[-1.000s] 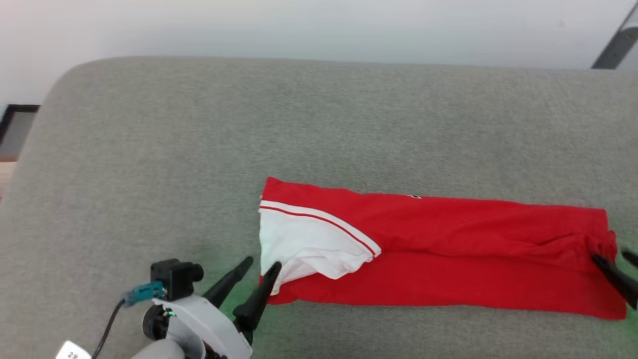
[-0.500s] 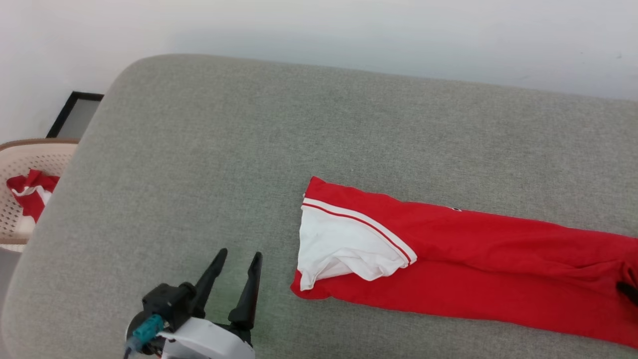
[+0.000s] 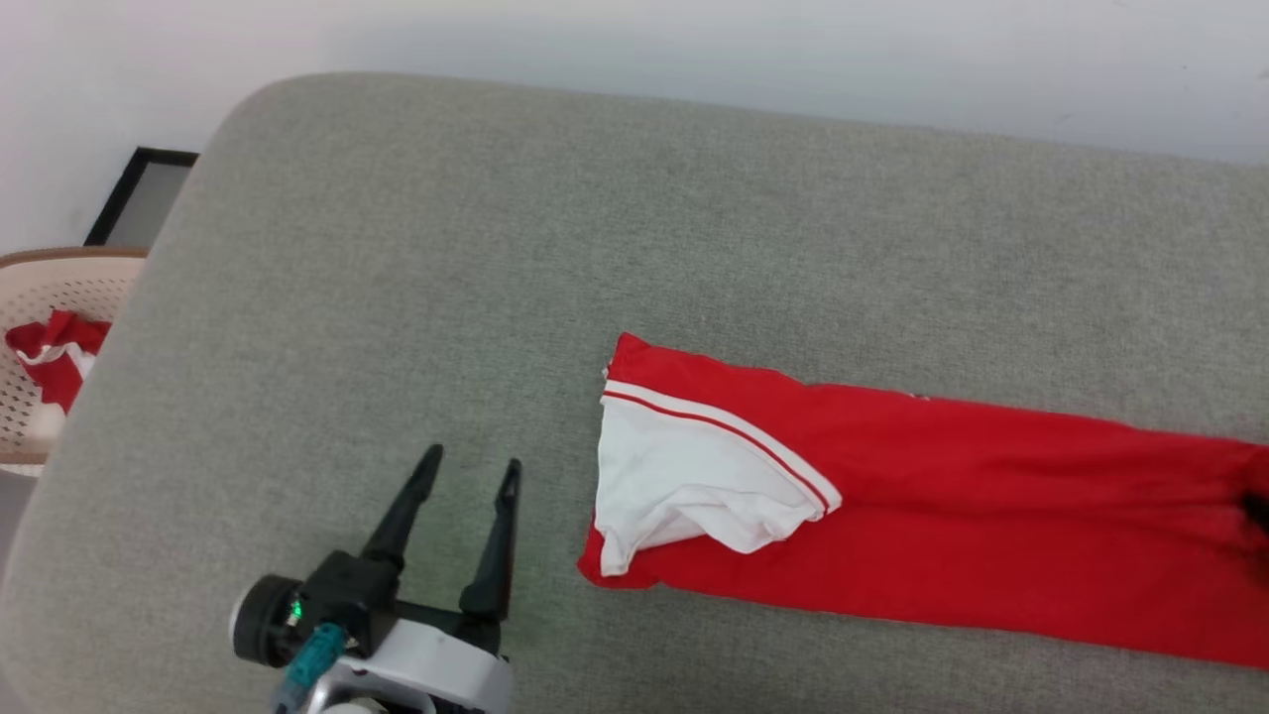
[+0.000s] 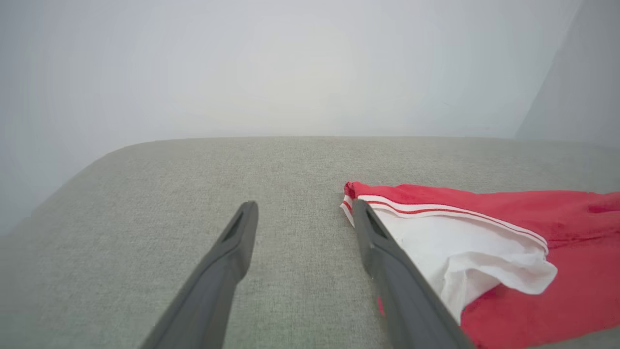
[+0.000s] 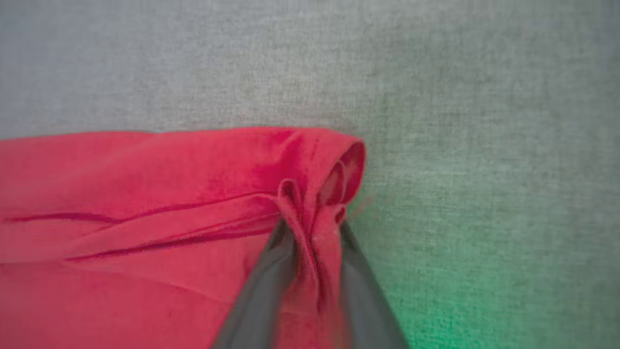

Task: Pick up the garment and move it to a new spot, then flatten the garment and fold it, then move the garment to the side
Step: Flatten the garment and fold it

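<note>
The garment [image 3: 942,516] lies folded into a long red strip on the grey cushion, a white sleeve with striped trim [image 3: 684,476] on top at its left end. My left gripper [image 3: 471,464] hovers open above the cushion a little left of that end, nothing between its fingers. In the left wrist view the left gripper [image 4: 304,206] has its right finger beside the sleeve edge of the garment [image 4: 484,213]. In the right wrist view my right gripper [image 5: 310,228] pinches a bunched fold at the end of the garment [image 5: 145,194]. A dark bit of that gripper shows at the head view's right edge.
The grey cushion [image 3: 595,218] stretches wide behind and left of the garment, with a rounded far-left corner. A beige perforated basket [image 3: 69,260] holding red-and-white cloth [image 3: 50,347] stands off the cushion's left side. A black-framed panel [image 3: 139,198] leans against the pale wall.
The head camera has turned left, bringing the basket into view. My left gripper has drawn back leftward from the sleeve end. The right fingers have closed on the garment's right end.
</note>
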Tool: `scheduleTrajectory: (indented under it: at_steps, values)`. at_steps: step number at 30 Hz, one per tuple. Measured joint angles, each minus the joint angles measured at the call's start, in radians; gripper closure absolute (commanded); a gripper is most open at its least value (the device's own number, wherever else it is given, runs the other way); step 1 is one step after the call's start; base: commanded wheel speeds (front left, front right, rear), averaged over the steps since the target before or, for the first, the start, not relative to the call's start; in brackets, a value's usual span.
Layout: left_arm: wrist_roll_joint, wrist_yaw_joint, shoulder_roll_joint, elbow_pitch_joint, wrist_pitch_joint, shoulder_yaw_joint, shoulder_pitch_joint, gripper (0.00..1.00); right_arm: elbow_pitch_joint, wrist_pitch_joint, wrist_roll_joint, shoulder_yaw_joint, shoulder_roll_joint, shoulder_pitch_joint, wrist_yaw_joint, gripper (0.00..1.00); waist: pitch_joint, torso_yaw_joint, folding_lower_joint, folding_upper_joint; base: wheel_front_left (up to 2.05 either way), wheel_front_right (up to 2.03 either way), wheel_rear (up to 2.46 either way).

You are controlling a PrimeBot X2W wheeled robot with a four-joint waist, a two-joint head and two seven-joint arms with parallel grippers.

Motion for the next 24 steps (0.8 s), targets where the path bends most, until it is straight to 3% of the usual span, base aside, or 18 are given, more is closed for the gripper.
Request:
scheduleTrajectory:
  at_steps: [6,17,24]
  values:
    - [0.023,-0.011,-0.036,-0.040,0.000,0.080,0.016,0.00,-0.009,-0.058,-0.010,-0.047,0.000,-0.007,0.002,1.00,0.006,-0.034,0.0000,0.0000,0.00,0.00,0.00]
    - [0.047,-0.031,-0.042,-0.116,0.000,0.093,0.017,0.00,0.090,-0.162,-0.005,-0.194,-0.143,0.020,0.000,1.00,0.036,-0.121,0.0000,0.0000,0.00,0.00,0.00]
    - [0.045,-0.032,-0.033,-0.134,0.000,0.076,0.006,0.00,0.157,-0.204,0.002,-0.255,-0.187,0.015,0.000,1.00,0.059,-0.162,0.0000,0.0001,0.00,0.00,0.00]
